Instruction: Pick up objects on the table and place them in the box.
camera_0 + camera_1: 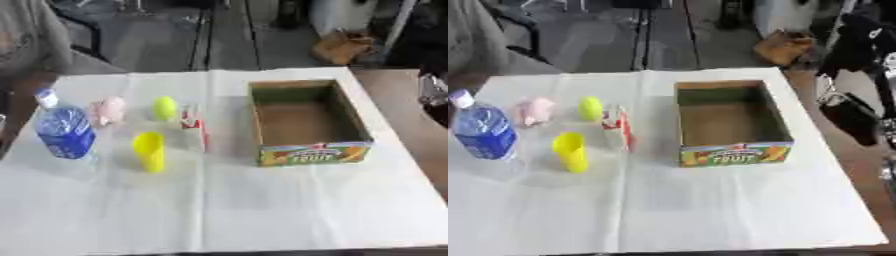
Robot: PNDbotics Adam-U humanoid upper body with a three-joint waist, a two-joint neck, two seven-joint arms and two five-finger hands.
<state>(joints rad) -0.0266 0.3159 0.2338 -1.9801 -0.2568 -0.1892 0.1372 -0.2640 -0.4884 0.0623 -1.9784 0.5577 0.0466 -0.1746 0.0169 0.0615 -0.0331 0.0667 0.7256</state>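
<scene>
A white-covered table [262, 210] carries an empty box [308, 125] toward its right edge; bottle [63, 131], yellow cup [150, 151] and carton [194, 127] cluster left. The right hand [852, 116] hangs off the right edge, fingers indiscernible. Reaching among them risks toppling the upright bottle.

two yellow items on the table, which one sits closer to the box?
The small round yellow-green object, farther back beside the red-and-white carton. The taller yellow cup stands nearer the front, farther left of the box.
</scene>
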